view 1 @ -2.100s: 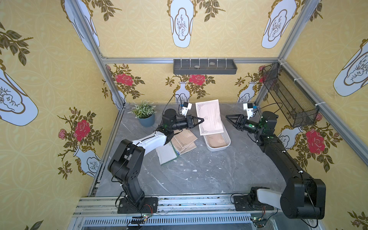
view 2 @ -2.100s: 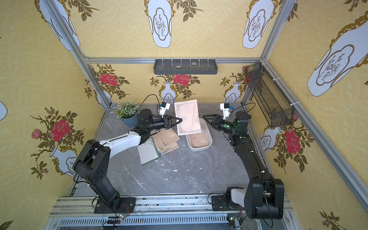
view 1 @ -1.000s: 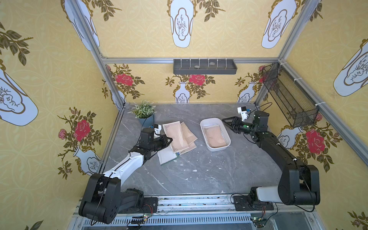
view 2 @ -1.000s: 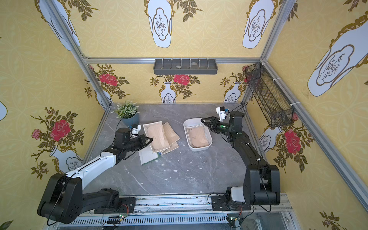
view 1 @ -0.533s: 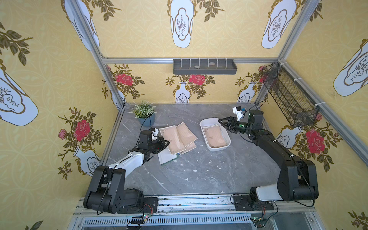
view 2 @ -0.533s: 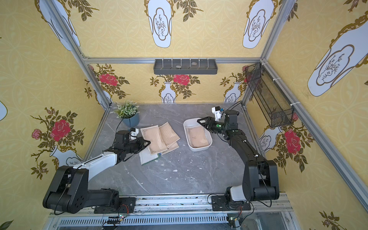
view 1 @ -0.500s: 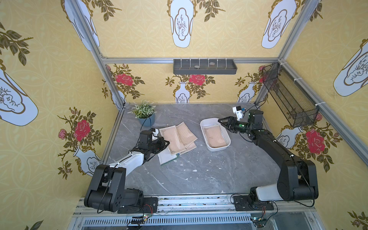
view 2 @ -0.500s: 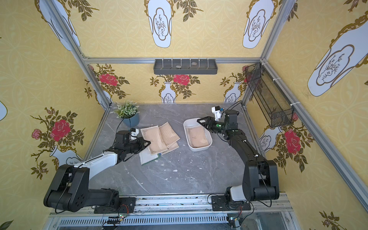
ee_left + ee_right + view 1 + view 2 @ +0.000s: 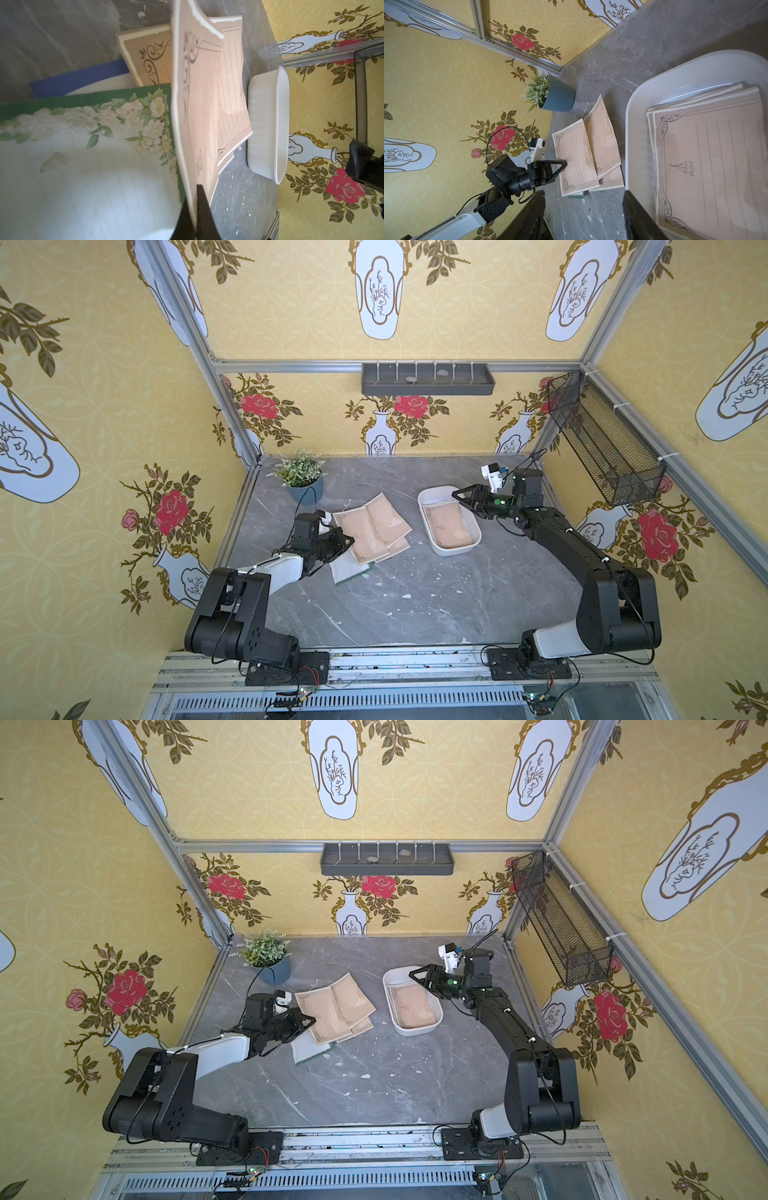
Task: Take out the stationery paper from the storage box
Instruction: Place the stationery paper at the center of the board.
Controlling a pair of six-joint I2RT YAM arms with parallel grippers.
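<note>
My left gripper (image 9: 348, 540) is clamped shut on the edge of one tan sheet (image 9: 362, 537). The left wrist view shows that edge pinched between my fingers (image 9: 204, 212). The sheet bows away from them and comes down on the loose pile straight ahead.

That pile is the stationery paper (image 9: 388, 522) already out on the table (image 9: 415, 605). It holds several tan sheets fanned over one another. A green-bordered sheet (image 9: 93, 158) with white flowers lies right under my left fingertips, and a blue-edged sheet (image 9: 76, 76) peeks out beyond it.

So I judge the job partly done. A good share of the paper is out, and the sheet in my left grip only needs letting go.

Past the pile, well ahead of my left gripper, stands the storage box (image 9: 453, 551). It is a shallow white tub with rounded corners, and it is not empty. A flat stack of tan sheets (image 9: 708, 158) lies in its bottom, with at least three staggered edges showing at one end. The top sheet is lined, with dark curled flourishes in its corners and a small printed emblem near the middle. It looks thin, limp and flush with the ones beneath, so I expect separating one will be fiddly.

My right gripper (image 9: 461, 499) hangs over the far end of the box with its jaws apart and nothing between them. The stack lies below and just ahead of it, and those sheets are what remains to be lifted out.
</note>
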